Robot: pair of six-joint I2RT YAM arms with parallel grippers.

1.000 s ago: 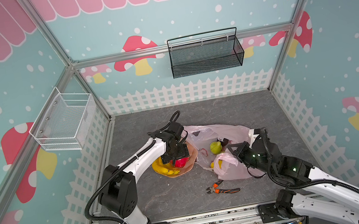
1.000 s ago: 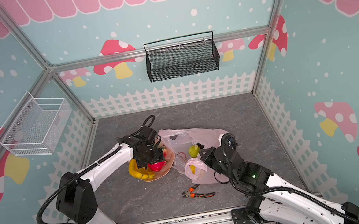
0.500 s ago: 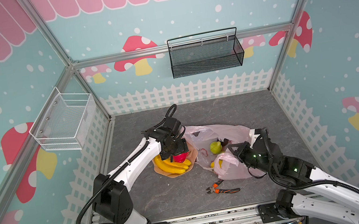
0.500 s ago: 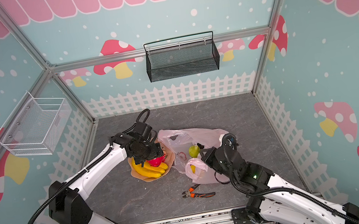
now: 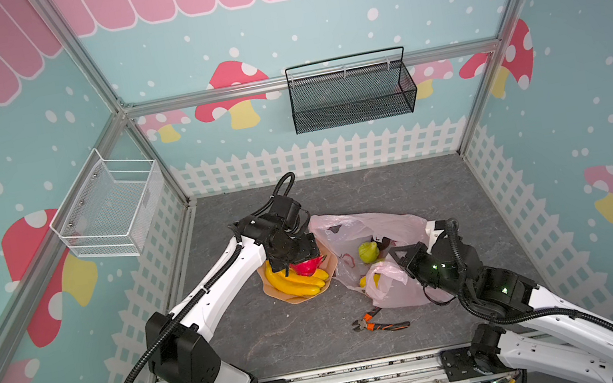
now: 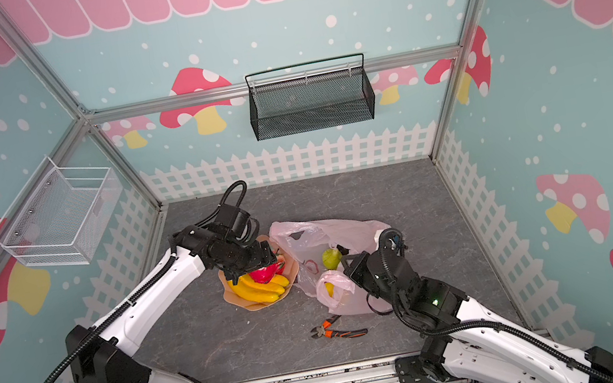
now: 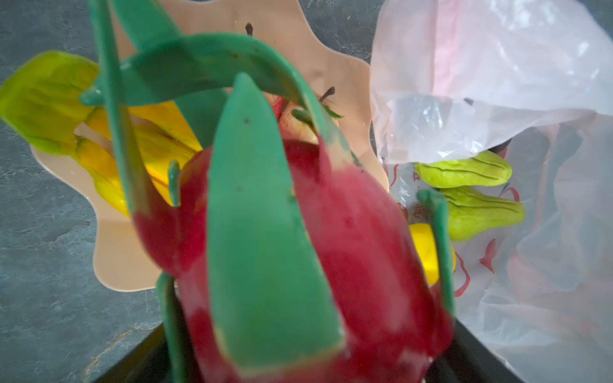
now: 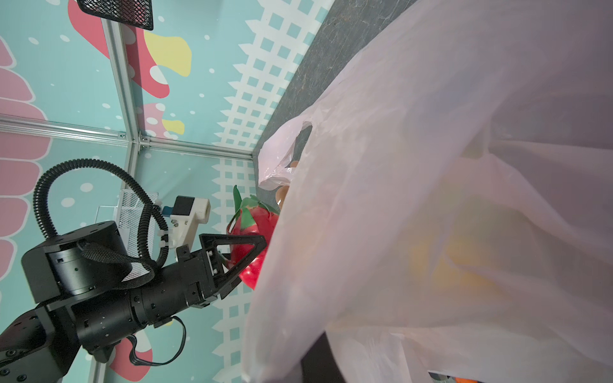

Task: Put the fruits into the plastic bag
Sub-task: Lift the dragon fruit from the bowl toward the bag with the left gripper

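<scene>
Left tool (image 5: 302, 261) lifted dragon fruit (image 7: 348, 232) above plate (image 7: 122, 265)

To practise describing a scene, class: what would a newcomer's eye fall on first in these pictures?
The red dragon fruit with green scales, clamped in the left gripper over the peach plate, fills the left wrist view. Right of the plate in both top views lies the crinkly pink plastic bag, an edge pinched by the right gripper, two green fruits at its mouth. A yellow banana bunch rests on the plate.
</scene>
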